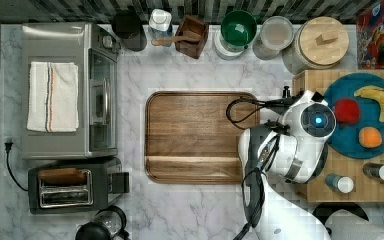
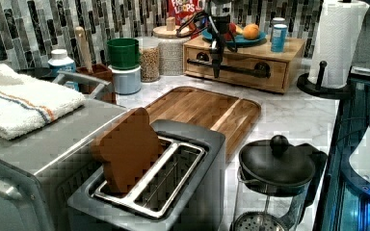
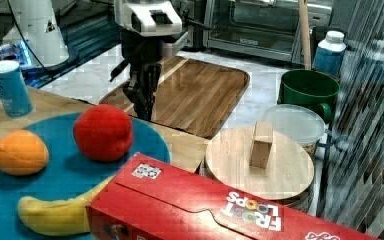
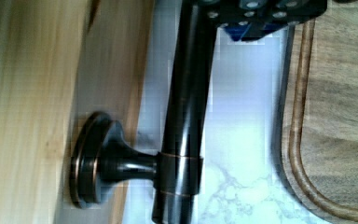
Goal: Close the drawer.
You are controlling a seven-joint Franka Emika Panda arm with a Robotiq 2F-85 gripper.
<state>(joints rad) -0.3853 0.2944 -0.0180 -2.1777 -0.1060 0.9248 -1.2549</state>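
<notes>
Drawer [image 2: 236, 67] is seen pushed in, flush with its wooden box. Its dark handle [image 4: 184, 116] is met by the gripper [image 2: 216, 60]; the fingers are closed on it.

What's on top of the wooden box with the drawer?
A blue plate with an orange, red fruit and banana, plus two small cans. The drawer's inside is hidden.

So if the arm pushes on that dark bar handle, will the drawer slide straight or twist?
Probably straight: the drawer looks like rigid wood, its bar handle mounted at both ends. The pincer sits left of centre in the left view, so slight twisting is possible.
</notes>
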